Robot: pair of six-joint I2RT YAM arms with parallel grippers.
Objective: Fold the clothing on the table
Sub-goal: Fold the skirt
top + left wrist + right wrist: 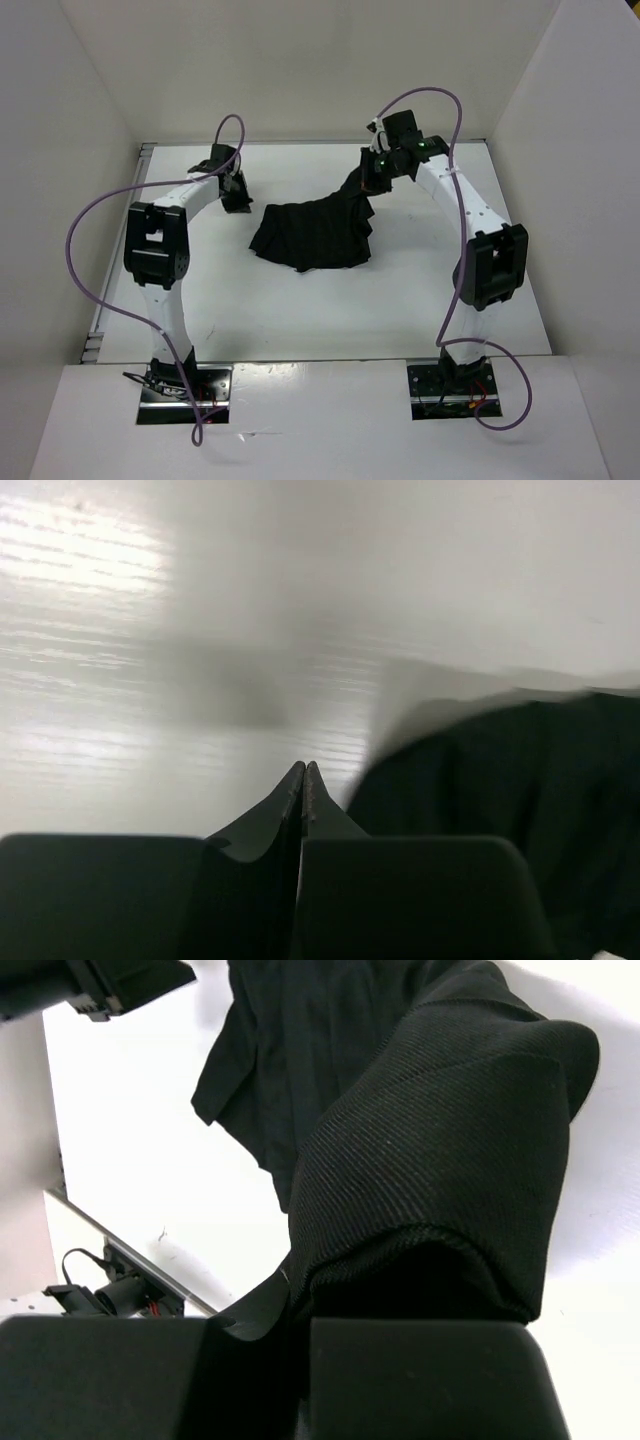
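A soft black fabric garment with fine pleats (315,235) lies in a crumpled, fan-like heap on the flat white desk (330,320), about midway between the two arms and toward the far side. Its near hem is uneven and wavy. From its far right corner a narrow band of cloth rises off the desk up to the right jaws, which are clenched on it. In the right wrist view the garment (440,1140) shows a close ribbed weave and bulges in a thick fold over the fingers, so their tips are buried in cloth and cannot be seen. The rest hangs down to the desk (130,1140).

The left jaws are pressed together on nothing, over bare desk (150,630) just left of the garment's edge (520,780). In that view the cloth is dark and blurred, its pleats hard to make out, and the right frame edge cuts it off.
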